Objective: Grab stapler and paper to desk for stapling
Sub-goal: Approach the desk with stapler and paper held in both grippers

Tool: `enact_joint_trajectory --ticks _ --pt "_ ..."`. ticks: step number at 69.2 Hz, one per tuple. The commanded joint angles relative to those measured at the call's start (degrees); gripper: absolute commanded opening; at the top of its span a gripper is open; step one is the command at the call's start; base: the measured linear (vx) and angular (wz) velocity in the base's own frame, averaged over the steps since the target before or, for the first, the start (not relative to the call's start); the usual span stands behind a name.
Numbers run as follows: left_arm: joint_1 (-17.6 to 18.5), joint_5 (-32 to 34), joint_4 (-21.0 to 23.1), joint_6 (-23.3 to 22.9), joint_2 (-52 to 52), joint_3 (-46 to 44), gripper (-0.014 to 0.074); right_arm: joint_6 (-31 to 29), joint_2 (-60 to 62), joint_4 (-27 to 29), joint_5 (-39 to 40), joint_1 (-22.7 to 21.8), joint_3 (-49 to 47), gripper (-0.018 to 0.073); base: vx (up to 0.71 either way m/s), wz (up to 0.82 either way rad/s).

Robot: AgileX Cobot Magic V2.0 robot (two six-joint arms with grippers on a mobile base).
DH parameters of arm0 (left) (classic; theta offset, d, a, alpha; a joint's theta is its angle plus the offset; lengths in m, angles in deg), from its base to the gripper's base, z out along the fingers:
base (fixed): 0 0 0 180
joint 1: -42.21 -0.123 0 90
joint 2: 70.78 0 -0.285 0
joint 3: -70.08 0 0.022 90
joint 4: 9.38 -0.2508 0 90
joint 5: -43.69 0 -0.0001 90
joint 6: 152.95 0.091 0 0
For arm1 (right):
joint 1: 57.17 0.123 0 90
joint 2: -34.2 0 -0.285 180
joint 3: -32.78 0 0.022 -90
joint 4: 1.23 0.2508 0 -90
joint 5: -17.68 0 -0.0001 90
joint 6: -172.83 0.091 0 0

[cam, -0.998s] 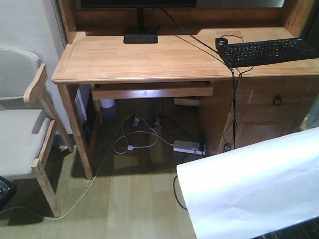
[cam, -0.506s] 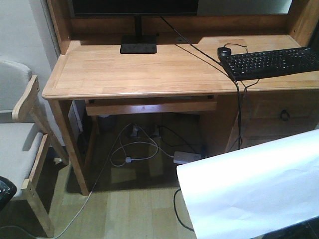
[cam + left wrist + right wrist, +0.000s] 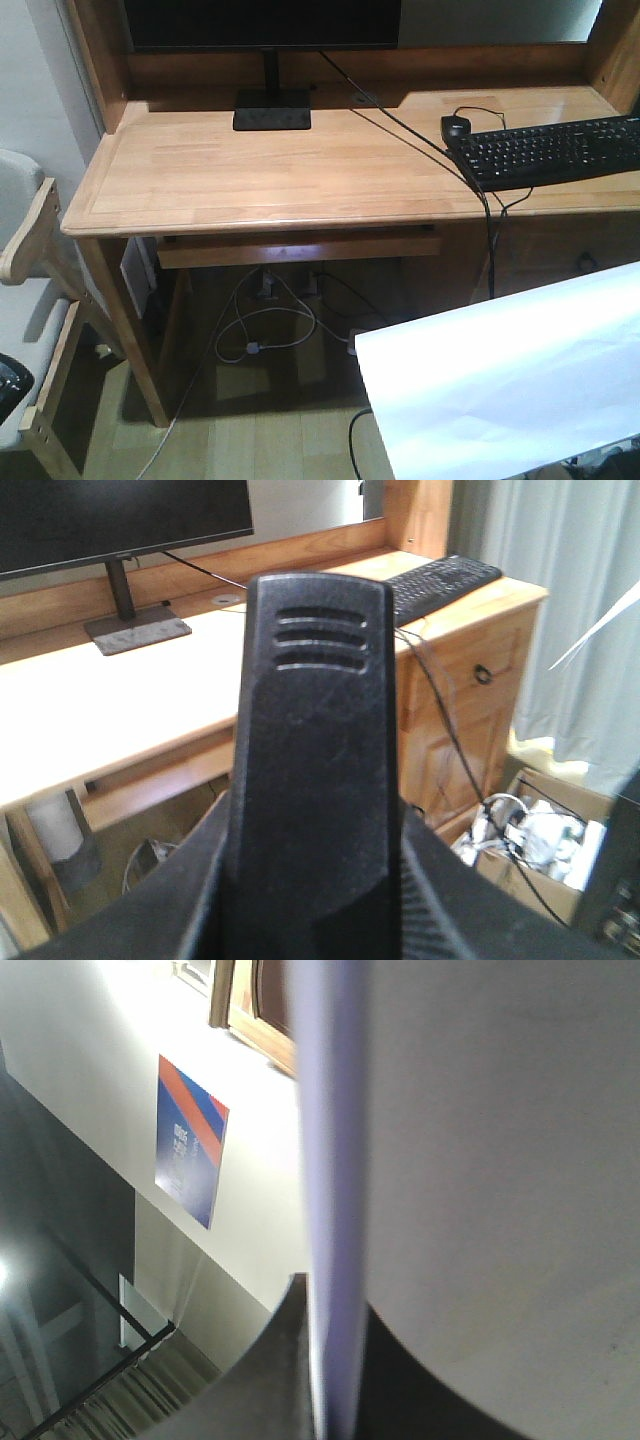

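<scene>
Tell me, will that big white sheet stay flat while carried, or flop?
Probably floppy: the paper spreads mid-air with a slight bow. Likely very light; edge-on in the right wrist view it looks thin. It could crease if pushed against the desk edge.

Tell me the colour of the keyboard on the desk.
The keyboard is black; it shows best in the exterior front-facing view.

A home office: light-wood desk (image 3: 270,170), monitor (image 3: 260,22) at twelve o'clock, keyboard (image 3: 550,150) at two, chair (image 3: 30,245) at nine
</scene>
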Motion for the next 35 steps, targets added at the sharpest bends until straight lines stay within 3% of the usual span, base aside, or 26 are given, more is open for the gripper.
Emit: enact_joint_trajectory --ticks 1,35 --pt "0.31 7.01 0.26 0.0 0.56 -1.74 -0.0006 -0.73 -0.5 -0.01 3.73 -0.25 -1.38 -0.0002 0.19 0.0" --pt "0.31 7.01 0.26 0.0 0.56 -1.74 -0.0006 -0.73 -0.5 -0.01 3.73 -0.25 -1.38 -0.0002 0.18 0.0"
